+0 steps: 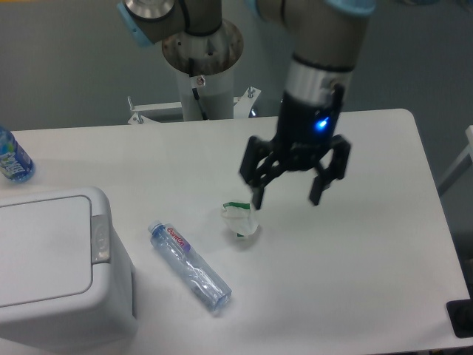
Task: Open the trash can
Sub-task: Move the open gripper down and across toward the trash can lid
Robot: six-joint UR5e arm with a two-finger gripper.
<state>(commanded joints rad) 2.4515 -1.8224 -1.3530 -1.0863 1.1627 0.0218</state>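
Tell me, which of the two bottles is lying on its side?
The clear bottle to the right of the trash can lies flat on the table. The blue bottle at the far left edge stands upright.

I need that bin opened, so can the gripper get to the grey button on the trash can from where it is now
Probably yes. The gripper hangs open over mid-table, and the grey button on the trash can sits on the lid's right edge, uncovered. The crumpled wrapper and lying bottle sit low between them, easy to pass over.
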